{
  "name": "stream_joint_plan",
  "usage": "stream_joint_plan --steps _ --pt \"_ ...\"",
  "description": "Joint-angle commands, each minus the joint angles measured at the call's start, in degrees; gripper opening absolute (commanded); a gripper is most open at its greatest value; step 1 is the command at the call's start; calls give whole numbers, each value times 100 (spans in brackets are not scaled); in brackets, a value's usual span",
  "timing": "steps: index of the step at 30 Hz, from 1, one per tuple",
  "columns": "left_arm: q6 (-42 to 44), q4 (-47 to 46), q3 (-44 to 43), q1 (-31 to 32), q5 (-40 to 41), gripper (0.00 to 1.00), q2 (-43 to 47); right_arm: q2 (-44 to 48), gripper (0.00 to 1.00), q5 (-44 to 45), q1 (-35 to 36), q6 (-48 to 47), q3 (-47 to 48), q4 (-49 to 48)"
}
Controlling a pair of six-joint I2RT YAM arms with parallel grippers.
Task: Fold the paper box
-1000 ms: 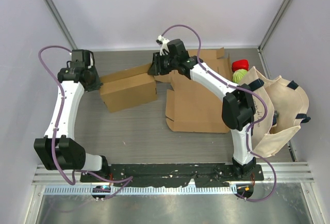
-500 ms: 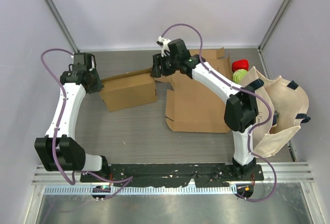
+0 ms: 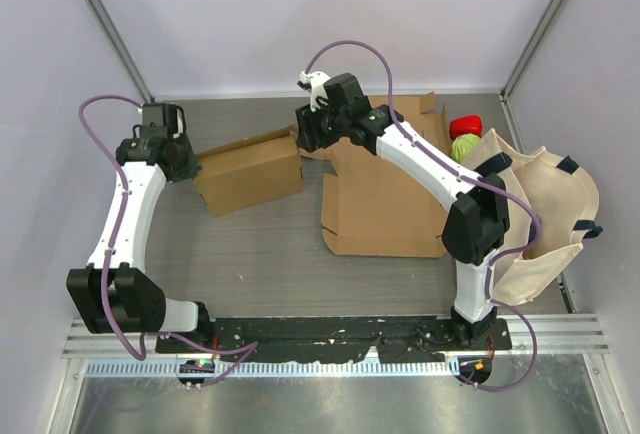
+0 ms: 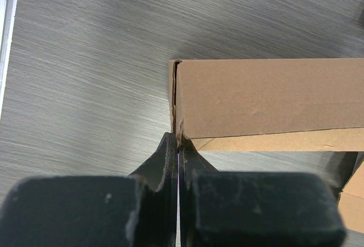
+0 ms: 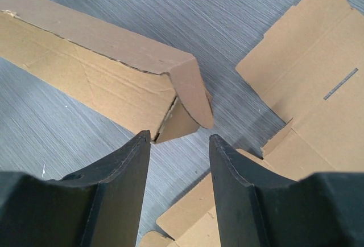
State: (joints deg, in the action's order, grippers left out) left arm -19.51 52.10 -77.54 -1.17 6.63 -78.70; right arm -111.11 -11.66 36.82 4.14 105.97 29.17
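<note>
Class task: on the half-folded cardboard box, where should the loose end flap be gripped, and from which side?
Grip the end flap by its free edge, approaching from the open end of the box, where the right gripper sits, jaws open. The flap juts out at an angle, leaving a thin edge both jaws can straddle.

The table (image 3: 260, 254) was a grey surface with a fine brushed grain, closed in by pale walls at the back and both sides. A partly folded brown cardboard box (image 3: 250, 174) lay on it left of centre, toward the back, with one long flap raised along its far edge. Near the box's right end, with a strip of bare table between, a flat unfolded cardboard sheet (image 3: 385, 209) was spread out, its flaps reaching toward the back wall. A cream cloth bag (image 3: 550, 219) with dark handles lay slumped at the right side. A small red-and-green thing (image 3: 462, 134) sat by the bag's rear corner, too small to identify.
</note>
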Motion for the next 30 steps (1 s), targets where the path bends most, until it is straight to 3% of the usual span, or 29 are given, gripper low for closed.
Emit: stream_joint_plan --steps 1,5,8,9,14,20,23,25,26,27,30 --pt "-1 99 55 -6 -74 0 188 55 51 146 89 -290 284 -253" --pt "0 81 37 -6 -162 0 188 -51 47 567 168 -388 205 -543" --pt "26 81 37 -6 -180 0 179 -77 36 673 194 -379 213 -702" --pt "26 81 46 -6 -180 0 188 -78 26 674 238 -388 248 -685" --pt "8 37 72 3 -259 0 214 -112 1 1060 493 -423 564 -439" --pt "8 64 81 -6 -198 0 144 -499 1 1026 607 261 1679 580" --pt "17 73 72 -6 -189 0 118 -657 1 561 546 596 2093 1020" --pt "0 90 37 -6 -198 0 118 -492 1 664 546 413 1937 1074" --pt "8 90 11 -6 -206 0 109 -351 14 865 546 264 1744 830" --pt "0 99 11 3 -215 0 135 -219 20 1137 546 -112 1177 636" --pt "-9 108 10 -6 -233 0 144 273 27 1299 423 -562 60 -295"
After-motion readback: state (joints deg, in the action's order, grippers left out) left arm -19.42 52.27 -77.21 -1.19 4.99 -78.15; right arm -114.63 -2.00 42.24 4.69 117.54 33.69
